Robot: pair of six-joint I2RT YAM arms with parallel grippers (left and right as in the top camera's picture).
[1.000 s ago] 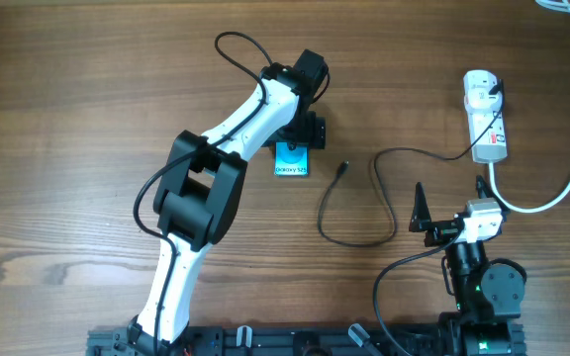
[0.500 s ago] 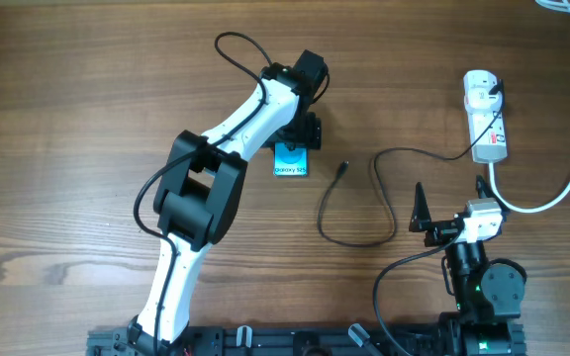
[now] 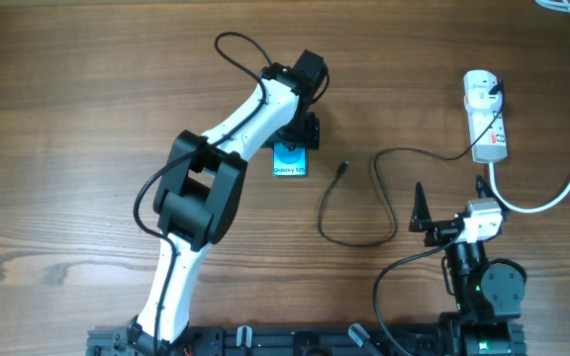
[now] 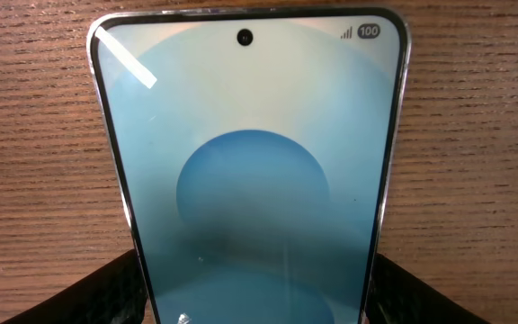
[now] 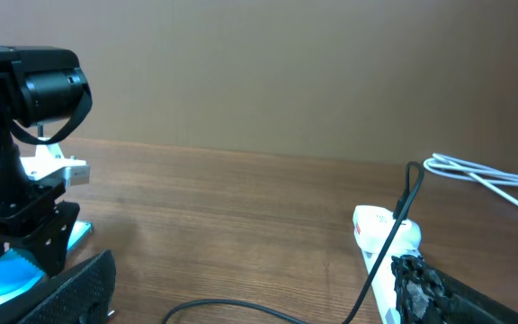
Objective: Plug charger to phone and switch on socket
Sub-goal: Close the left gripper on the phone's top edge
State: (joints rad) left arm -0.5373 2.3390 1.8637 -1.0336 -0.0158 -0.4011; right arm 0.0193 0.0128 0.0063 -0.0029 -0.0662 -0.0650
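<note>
Your wooden worktop (image 3: 67, 99) carries one of each thing. The left gripper (image 3: 295, 138) straddles the cyan-lit phone (image 3: 290, 160) above centre; you cannot tell whether it pinches. The right gripper (image 3: 450, 201), lower right, stands wide, holding nothing. The white, red-marked socket (image 3: 486, 119) lies upper right. The thin black charger (image 3: 320, 222) loops between. The phone reads "Galaxy S25" and "100".

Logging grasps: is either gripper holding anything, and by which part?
Right gripper holds nothing. Left gripper fingers flank the long edges of the flat cyan-screened phone; grip cannot be told.
</note>
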